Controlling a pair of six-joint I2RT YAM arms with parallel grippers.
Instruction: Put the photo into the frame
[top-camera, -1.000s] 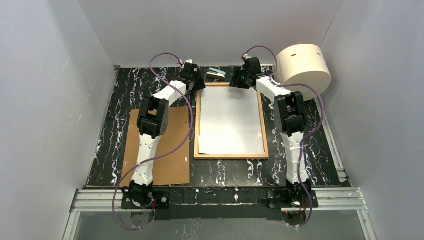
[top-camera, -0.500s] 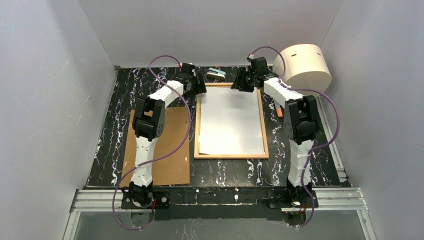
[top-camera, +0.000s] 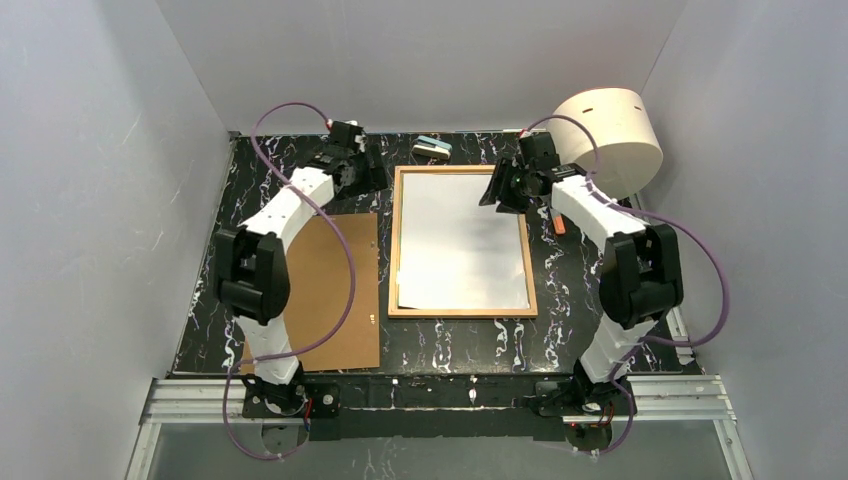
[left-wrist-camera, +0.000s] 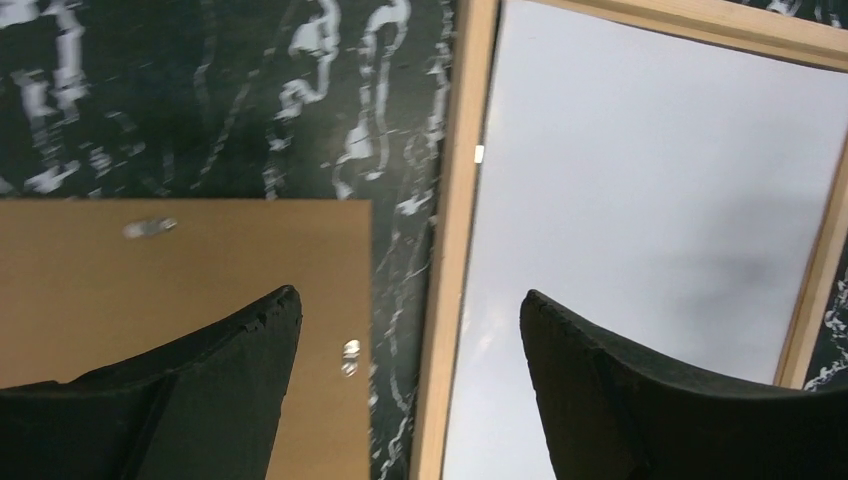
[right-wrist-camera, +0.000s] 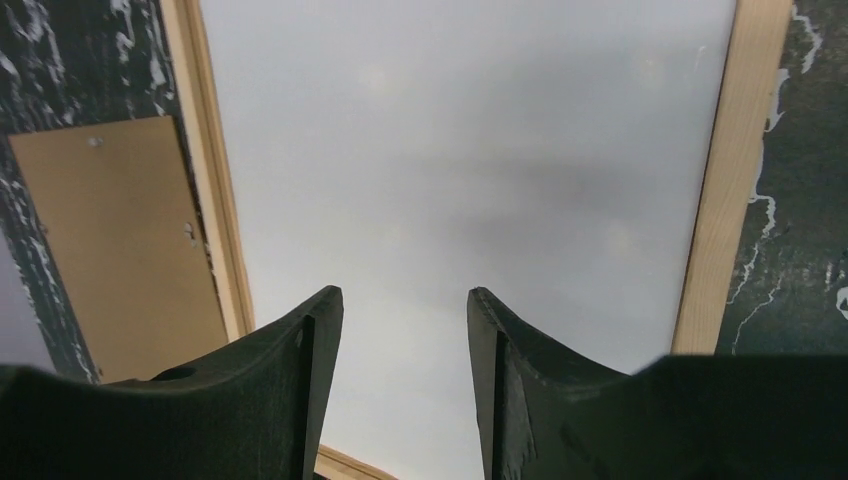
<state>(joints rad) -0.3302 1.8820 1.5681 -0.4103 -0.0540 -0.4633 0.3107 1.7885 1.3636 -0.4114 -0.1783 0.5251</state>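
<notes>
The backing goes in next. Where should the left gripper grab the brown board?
Probably its far edge near the right corner, coming from the far side: the brown board lies flat and thin, so only an edge can be pinched, and that one lies bare, closest to the left gripper.

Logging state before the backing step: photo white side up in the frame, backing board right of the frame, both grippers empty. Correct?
No: the backing board lies left of the frame, per the top view. The photo is white side up in it; left gripper and right gripper are empty.
</notes>
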